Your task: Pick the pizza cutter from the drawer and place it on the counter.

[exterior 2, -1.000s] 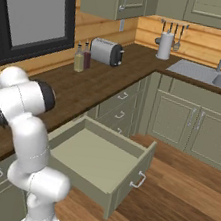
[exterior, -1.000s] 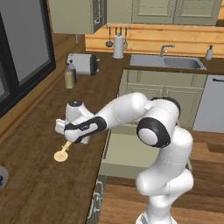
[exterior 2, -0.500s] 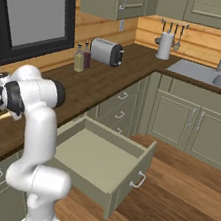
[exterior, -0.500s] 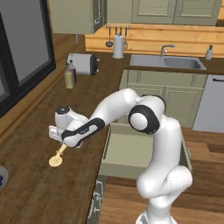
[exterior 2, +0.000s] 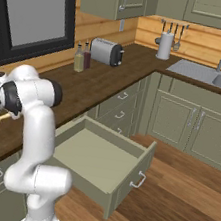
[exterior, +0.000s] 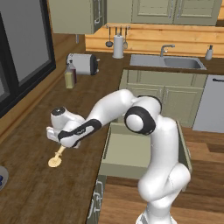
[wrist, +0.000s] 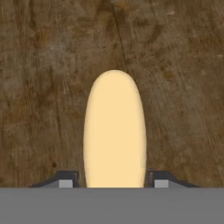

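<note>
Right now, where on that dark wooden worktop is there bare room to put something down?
The dark brown wood-grain counter lies bare between the tan pizza cutter and the bottles beside the silver toaster. The back corner, with toaster, bottles and white utensil holder, is crowded.

Tan cutter (wrist: 114,131) stands lengthwise over the brown counter (wrist: 43,65), its near end between two dark fingertips (wrist: 65,180)

Tan pizza cutter (exterior: 56,159) lies on the dark counter (exterior: 48,192); drawer (exterior 2: 100,157) open.
</note>
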